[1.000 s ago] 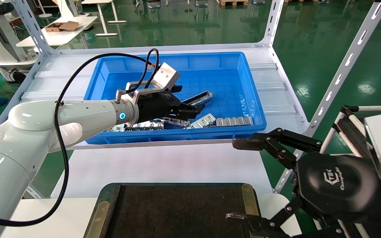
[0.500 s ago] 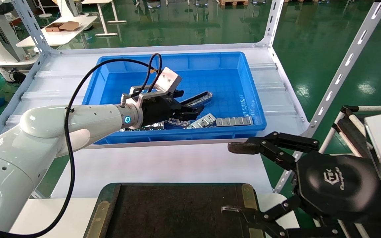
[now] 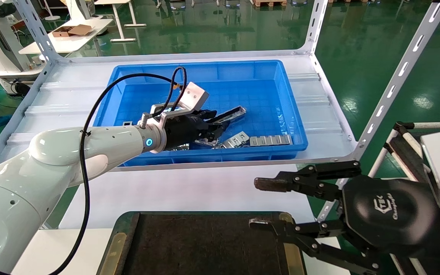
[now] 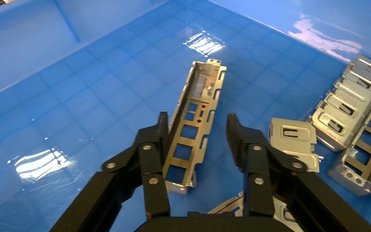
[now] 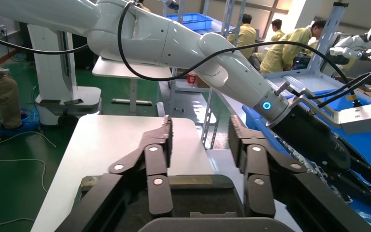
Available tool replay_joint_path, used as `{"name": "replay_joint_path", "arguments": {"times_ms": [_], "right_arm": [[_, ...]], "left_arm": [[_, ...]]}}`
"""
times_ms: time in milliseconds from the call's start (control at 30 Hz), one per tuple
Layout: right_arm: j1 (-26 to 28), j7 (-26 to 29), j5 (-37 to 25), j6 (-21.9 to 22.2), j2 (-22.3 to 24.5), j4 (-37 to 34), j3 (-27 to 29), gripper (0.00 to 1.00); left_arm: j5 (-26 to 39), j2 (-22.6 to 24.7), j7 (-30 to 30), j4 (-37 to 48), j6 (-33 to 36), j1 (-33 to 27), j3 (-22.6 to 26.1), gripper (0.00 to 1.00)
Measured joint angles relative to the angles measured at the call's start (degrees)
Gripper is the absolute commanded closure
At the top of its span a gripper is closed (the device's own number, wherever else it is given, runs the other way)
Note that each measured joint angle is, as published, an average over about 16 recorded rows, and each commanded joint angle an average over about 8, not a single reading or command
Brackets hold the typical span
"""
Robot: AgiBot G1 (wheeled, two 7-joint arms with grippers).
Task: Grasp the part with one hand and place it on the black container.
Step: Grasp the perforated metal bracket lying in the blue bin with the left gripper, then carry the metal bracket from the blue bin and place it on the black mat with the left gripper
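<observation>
1. Left gripper (image 3: 220, 130): black linkage fingers on a glossy white arm with a blue light ring, reaching into the blue bin (image 3: 296, 126) at centre frame of the head view. Its jaws stand apart, one finger (image 4: 160, 137) on either side of the part, neither clearly pressed against it.
2. Part (image 4: 194, 126): long narrow silver-grey channel housing with a row of slots, lying flat on the bin floor. In the head view it shows as a dark-centred strip (image 3: 232, 113) running up and to the right from the fingertips, centre of frame.
3. Other metal pieces (image 3: 269, 139): shorter silver multi-window pieces lying along the bin's near wall, right of the gripper; several more show at the right edge of the left wrist view (image 4: 348, 108).
4. Blue bin: deep plastic, on the white shelf (image 3: 59, 95), upper middle of the head view.
5. Black container (image 3: 204, 244): flat dark tray with brass-coloured side strips, bottom centre of the head view, well apart from the part; nothing lies on its visible surface.
6. Right gripper (image 3: 260, 202): lower right of the head view, held over the tray's right edge, fingers partly closed with nothing between them.
</observation>
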Motion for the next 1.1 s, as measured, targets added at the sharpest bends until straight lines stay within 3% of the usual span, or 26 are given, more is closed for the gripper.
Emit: {"name": "replay_joint_path", "arguments": {"times_ms": [633, 1100], "right_arm": [[0.01, -0.02, 0.03, 0.02, 0.02, 0.0, -0.04, 1.0], [0.02, -0.03, 0.04, 0.03, 0.03, 0.0, -0.07, 1.0]], "left_arm": [[-6.09, -0.14, 1.45, 0.73, -1.07, -0.22, 4.46, 1.0], [-12.01, -0.44, 5.1, 0.77, -0.59, -1.48, 4.44, 1.0]]}}
